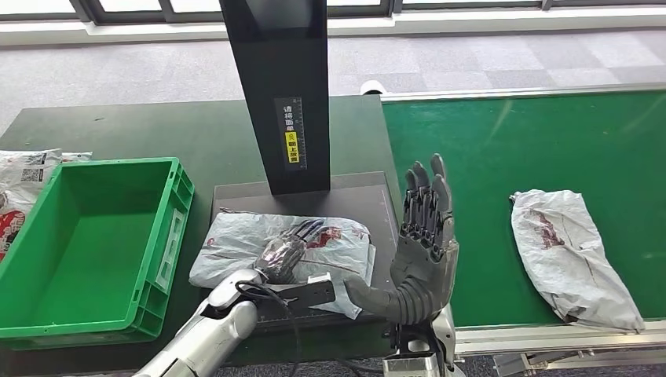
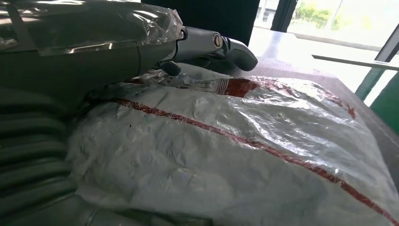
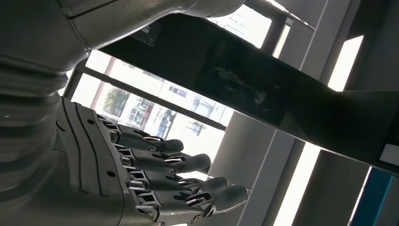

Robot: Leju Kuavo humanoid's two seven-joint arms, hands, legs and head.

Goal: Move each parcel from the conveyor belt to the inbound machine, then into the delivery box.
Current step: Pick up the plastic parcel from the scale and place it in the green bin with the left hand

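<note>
Head view. Parcel (image 1: 330, 243), white plastic with red print, lying flat on the dark platform of the inbound machine (image 1: 276, 94), just in front of its black column; long axis running left to right. Left hand (image 1: 289, 250) laid on top of parcel, fingers spread over the film and pointing away toward the column; whether anything is pinched cannot be told. Right hand (image 1: 424, 236) raised upright just beside parcel's right end, palm turned toward it, fingers extended and close together, holding nothing. Delivery box (image 1: 169, 236), green, just beside the platform on the left, so nearer the left hand. Second parcel (image 1: 573, 255) on the green conveyor belt (image 1: 487, 149), well apart to the right.

Left wrist view. Parcel (image 2: 244, 155) directly under the left hand (image 2: 207, 47); fingertips resting on crinkled film, a small fold bunched beneath them.

Right wrist view. Right hand (image 3: 155, 183) empty, fingers straight, side by side, black column beyond.
</note>
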